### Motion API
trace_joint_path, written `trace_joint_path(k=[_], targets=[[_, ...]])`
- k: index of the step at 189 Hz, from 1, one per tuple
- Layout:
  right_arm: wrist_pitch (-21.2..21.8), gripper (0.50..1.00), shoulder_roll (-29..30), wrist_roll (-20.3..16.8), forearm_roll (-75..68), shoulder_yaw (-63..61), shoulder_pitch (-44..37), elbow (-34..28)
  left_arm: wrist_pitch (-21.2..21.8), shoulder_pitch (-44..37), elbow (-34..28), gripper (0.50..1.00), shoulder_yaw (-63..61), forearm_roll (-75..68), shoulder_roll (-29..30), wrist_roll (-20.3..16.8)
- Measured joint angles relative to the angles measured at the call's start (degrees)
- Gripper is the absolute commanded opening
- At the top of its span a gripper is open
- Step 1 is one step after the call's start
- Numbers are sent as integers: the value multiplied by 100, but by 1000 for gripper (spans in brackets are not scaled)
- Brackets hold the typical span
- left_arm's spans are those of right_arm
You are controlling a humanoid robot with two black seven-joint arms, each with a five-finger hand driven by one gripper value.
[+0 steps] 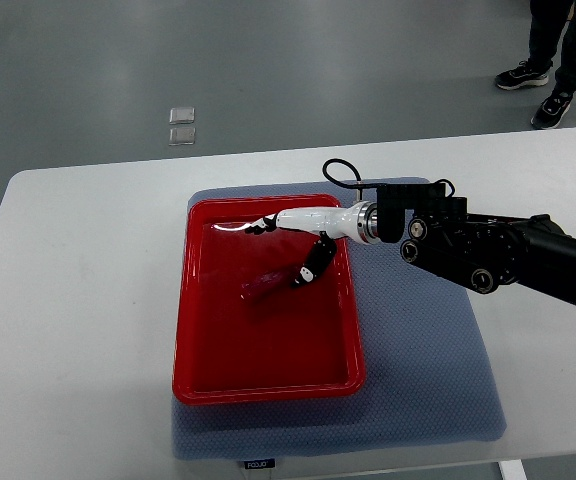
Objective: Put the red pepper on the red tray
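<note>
A dark red pepper (266, 287) lies on its side inside the red tray (268, 385), in the tray's upper middle. My right hand (280, 252) reaches in from the right over the tray's far part. Its white fingers (298, 217) stretch left toward the tray's back rim, and its black-tipped thumb (310, 266) points down to the pepper's right end. The fingers are spread and do not wrap the pepper. I cannot tell whether the thumb tip touches it. The left arm does not show.
The tray sits on a blue-grey mat (428, 370) on a white table (78, 300). A black cable (343, 170) loops off the right wrist. A person's legs and shoes (548, 70) stand on the floor at the far right. Two small clear squares (181, 125) lie on the floor.
</note>
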State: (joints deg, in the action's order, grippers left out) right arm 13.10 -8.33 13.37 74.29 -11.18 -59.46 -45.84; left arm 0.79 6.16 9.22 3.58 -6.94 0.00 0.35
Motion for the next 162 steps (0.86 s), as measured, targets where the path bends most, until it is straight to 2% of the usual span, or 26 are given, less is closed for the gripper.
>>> trace_joint_path(k=[42, 72, 97, 129, 162], targets=[[21, 911, -465, 0, -698, -1378, 94, -33, 0, 1, 0, 1000, -7, 0, 0, 0], [22, 911, -604, 12, -2321, -2797, 725, -32, 0, 3, 1, 1000, -8, 0, 0, 0], [27, 911, -555, 17, -4220, -3803, 1399, -29, 0, 4, 23, 1000, -17, 0, 0, 3], [22, 911, -282, 29, -6449, -4366, 2032, 172, 0, 5, 56, 1000, -26, 0, 0, 4], [35, 911, -159, 35, -7243, -4446, 2180, 458, 0, 5, 59, 1000, -32, 0, 0, 4]])
